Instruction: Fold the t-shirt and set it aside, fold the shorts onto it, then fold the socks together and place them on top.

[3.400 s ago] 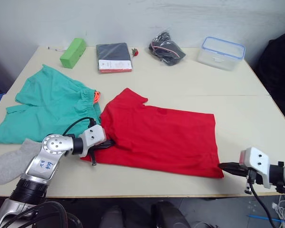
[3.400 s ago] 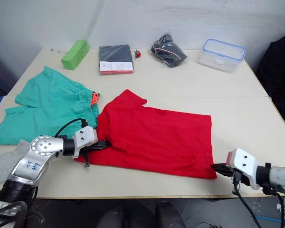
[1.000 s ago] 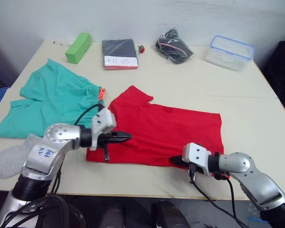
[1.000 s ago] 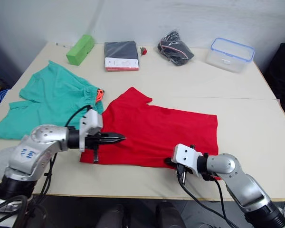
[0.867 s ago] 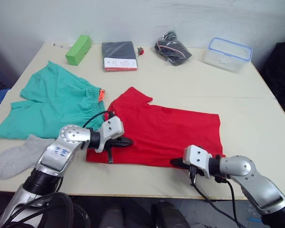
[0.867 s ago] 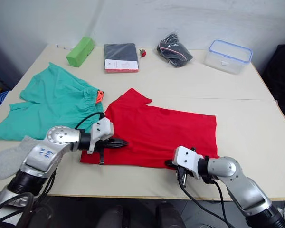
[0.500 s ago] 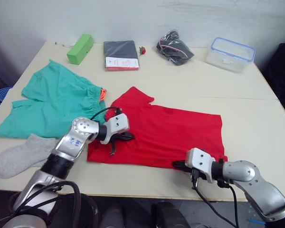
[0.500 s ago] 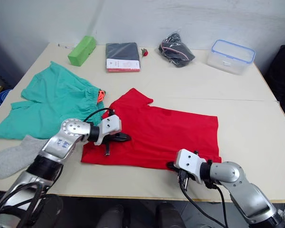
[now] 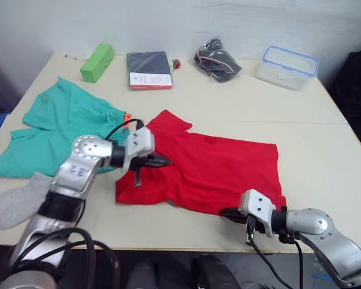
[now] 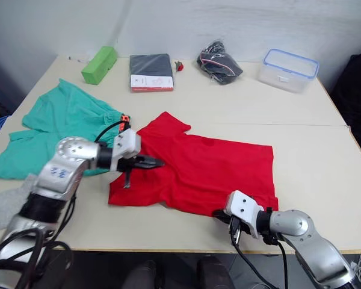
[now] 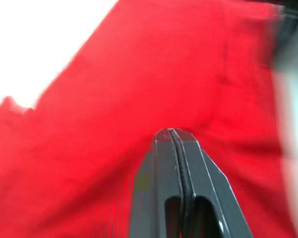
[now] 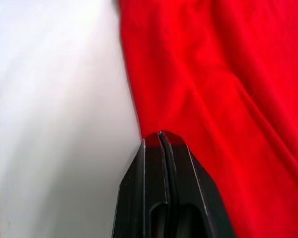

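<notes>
Our left gripper (image 9: 161, 161) and right gripper (image 9: 227, 212) are both shut and empty at the shirt (image 9: 210, 168), whose long axis runs from shorts (image 9: 54, 129) rightward, between them.

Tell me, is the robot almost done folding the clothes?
No, it's only starting. Only the t-shirt has been folded in half so far. Both grippers, left and right, are pinched shut at the red t-shirt, which lies mostly flat. The green shorts and a grey sock wait beside it.

Even, soft overhead light; faint shadows; left wrist view motion-blurred, table (image 11: 30, 34) blown out white.
</notes>
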Action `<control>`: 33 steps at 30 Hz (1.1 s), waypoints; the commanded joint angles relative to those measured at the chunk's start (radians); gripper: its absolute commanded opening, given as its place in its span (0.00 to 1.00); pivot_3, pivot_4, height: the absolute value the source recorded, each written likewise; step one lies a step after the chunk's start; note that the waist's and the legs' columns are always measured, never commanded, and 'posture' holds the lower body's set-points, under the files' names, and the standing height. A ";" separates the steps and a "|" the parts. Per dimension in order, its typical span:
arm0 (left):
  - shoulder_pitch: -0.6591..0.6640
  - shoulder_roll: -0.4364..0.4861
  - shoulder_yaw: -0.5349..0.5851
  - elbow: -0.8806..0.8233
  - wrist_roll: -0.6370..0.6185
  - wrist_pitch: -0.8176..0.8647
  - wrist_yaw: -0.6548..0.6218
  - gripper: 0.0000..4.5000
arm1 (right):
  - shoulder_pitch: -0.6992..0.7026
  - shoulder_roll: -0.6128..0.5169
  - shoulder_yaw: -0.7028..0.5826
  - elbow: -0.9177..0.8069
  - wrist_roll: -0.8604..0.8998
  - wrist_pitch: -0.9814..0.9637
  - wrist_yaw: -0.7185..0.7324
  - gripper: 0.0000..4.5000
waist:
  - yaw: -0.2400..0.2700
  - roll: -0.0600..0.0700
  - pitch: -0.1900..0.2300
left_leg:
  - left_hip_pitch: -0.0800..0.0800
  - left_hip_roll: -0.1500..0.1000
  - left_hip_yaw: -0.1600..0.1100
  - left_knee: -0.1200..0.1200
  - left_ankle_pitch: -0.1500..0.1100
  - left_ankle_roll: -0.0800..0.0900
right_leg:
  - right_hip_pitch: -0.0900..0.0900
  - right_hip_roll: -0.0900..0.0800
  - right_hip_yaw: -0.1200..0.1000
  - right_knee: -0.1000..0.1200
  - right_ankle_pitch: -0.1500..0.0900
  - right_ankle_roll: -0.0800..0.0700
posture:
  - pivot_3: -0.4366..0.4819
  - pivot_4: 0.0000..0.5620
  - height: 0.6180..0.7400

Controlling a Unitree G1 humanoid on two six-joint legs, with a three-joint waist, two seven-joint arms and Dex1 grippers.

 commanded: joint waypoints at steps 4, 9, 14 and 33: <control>0.110 0.074 -0.046 -0.014 0.184 -0.133 0.094 0.00 | 0.049 -0.058 -0.132 0.025 0.001 -0.027 0.017 0.00 | 0.006 0.000 0.000 | -0.001 0.000 0.000 0.000 0.000 0.001 | 0.000 0.000 0.000 -0.002 0.000 0.000 | 0.48 0.27 1.00; 0.194 0.114 -0.048 0.004 0.246 -0.205 0.118 0.00 | 0.068 -0.106 -0.133 0.178 -0.080 -0.089 0.020 0.00 | 0.001 0.000 0.000 | 0.000 0.000 0.000 -0.001 -0.001 0.002 | 0.001 0.000 0.000 -0.002 0.000 0.000 | 0.48 0.27 1.00; 0.236 0.148 -0.005 0.025 0.252 -0.251 0.149 0.00 | 0.122 -0.170 -0.172 0.280 -0.118 -0.216 0.054 0.00 | 0.000 -0.002 -0.009 | 0.006 0.000 0.001 -0.007 0.000 0.002 | 0.005 0.000 0.001 -0.005 0.000 0.000 | 0.48 0.27 1.00; 0.521 0.267 0.232 -0.289 0.069 -0.235 0.078 0.46 | 0.208 -0.268 -0.366 0.419 -0.149 -0.802 0.327 0.51 | -0.008 0.005 0.007 | 0.017 0.000 0.005 -0.012 -0.002 0.002 | 0.017 0.000 0.002 -0.013 -0.001 -0.001 | 0.48 0.27 1.00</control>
